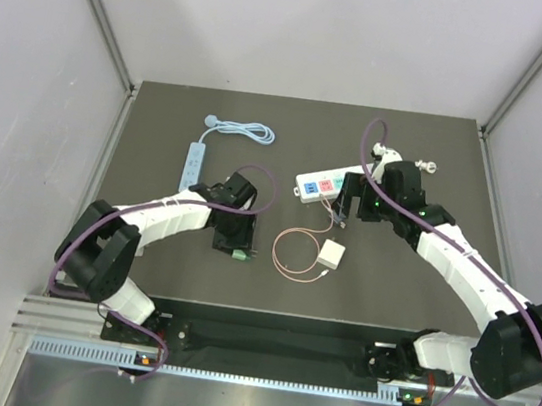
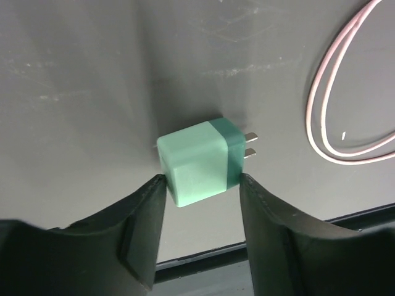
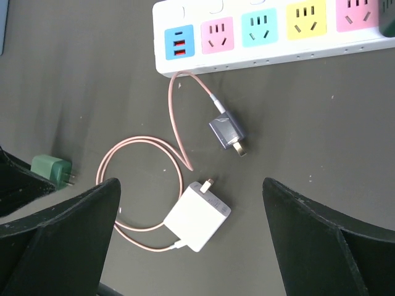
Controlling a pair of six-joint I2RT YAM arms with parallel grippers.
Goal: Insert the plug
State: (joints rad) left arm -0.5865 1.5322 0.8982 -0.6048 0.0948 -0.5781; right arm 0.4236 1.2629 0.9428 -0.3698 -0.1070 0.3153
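- left gripper (image 2: 200, 192) has its fingers on both sides of the near end of the green plug (image 2: 199, 161); whether they have closed on it, and how firm any hold is, can't tell
- green plug lies flat on the dark table (image 1: 391, 281), prongs pointing away from the fingers, not lifted yet
- in the top view it sits near the front of the table, well apart from the white power strip (image 3: 247, 57) with coloured sockets
- right gripper (image 3: 190, 185) is spread wide and holds nothing, hovering above the grey plug (image 3: 227, 131) and white charger (image 3: 199, 217)
- grey plug and charger both lie loose on the table just below the strip; a pink cable (image 3: 176, 111) runs from the grey plug up to the strip's edge
- a dark plug sits in the strip at the right edge of the right wrist view; the other sockets in view look empty
- judgement: early stage, pickup only just underway
- left to do: lift the plug, carry it to the strip, line up the prongs, push in
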